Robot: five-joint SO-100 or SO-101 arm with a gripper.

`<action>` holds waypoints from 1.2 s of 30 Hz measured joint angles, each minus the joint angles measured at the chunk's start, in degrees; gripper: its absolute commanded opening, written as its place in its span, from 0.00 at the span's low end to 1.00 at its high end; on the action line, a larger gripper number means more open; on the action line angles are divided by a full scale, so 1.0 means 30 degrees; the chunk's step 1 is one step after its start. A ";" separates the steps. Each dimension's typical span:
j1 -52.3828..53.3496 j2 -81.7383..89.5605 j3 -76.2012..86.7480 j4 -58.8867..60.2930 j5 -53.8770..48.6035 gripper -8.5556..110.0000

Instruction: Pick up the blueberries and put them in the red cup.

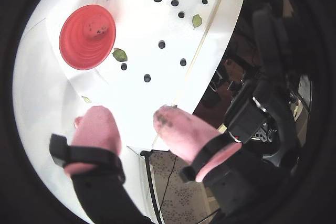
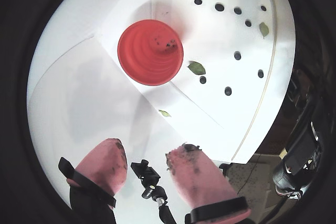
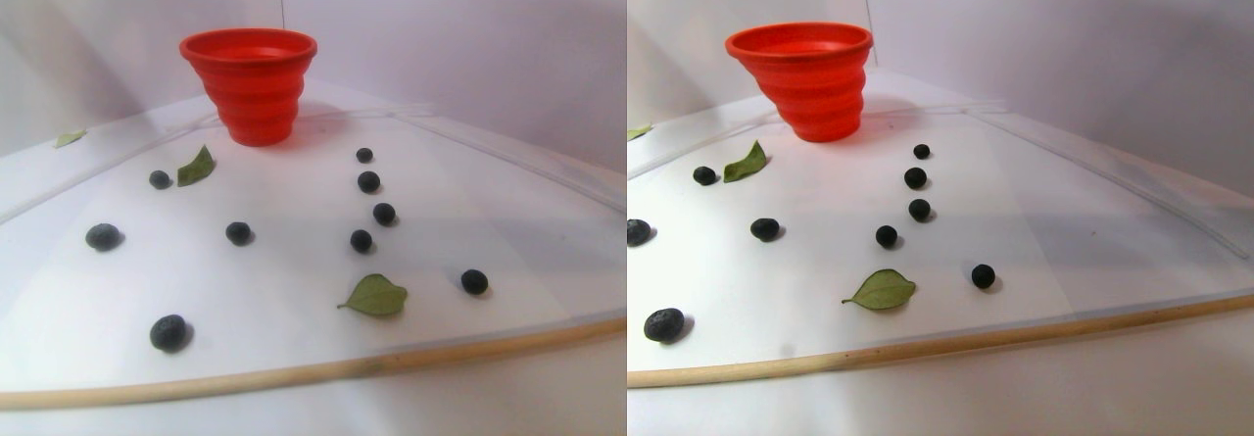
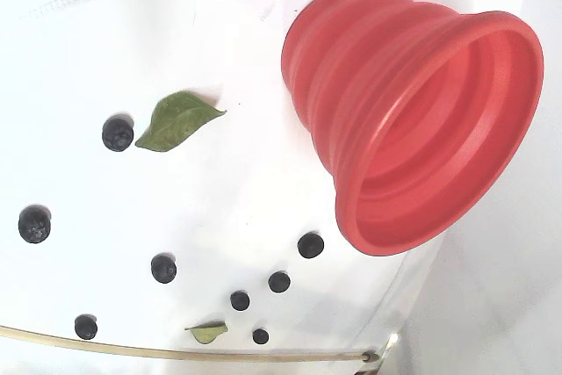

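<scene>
The red cup (image 3: 250, 83) stands upright at the back of the white sheet, its ridged walls narrowing to the base; it also fills the right of the fixed view (image 4: 413, 120). Several blueberries (image 3: 238, 232) lie scattered on the sheet in front of it, each apart from the others. In both wrist views my gripper (image 1: 131, 116) (image 2: 148, 149) hangs high above the sheet, open, with nothing between its pink fingers (image 1: 97, 127). From up there the cup (image 1: 86, 38) (image 2: 149, 51) lies ahead and the berries (image 1: 161, 44) (image 2: 237, 55) to its right. Dark specks mark the cup's floor.
Green leaves (image 3: 375, 296) (image 3: 196, 167) lie among the berries, one beside the cup (image 2: 196, 67). A thin wooden strip (image 3: 294, 377) borders the sheet's front edge. A black camera mount (image 2: 146, 171) stands below the gripper. Dark equipment (image 1: 262, 114) sits past the table's edge.
</scene>
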 measured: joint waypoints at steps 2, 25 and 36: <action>-0.0059 0.0000 0.0000 -0.0322 -0.0088 0.19; 0.1846 -0.4893 0.0059 -0.3721 -1.1104 0.18; 0.3809 -0.6797 0.2109 -0.5508 -1.6465 0.18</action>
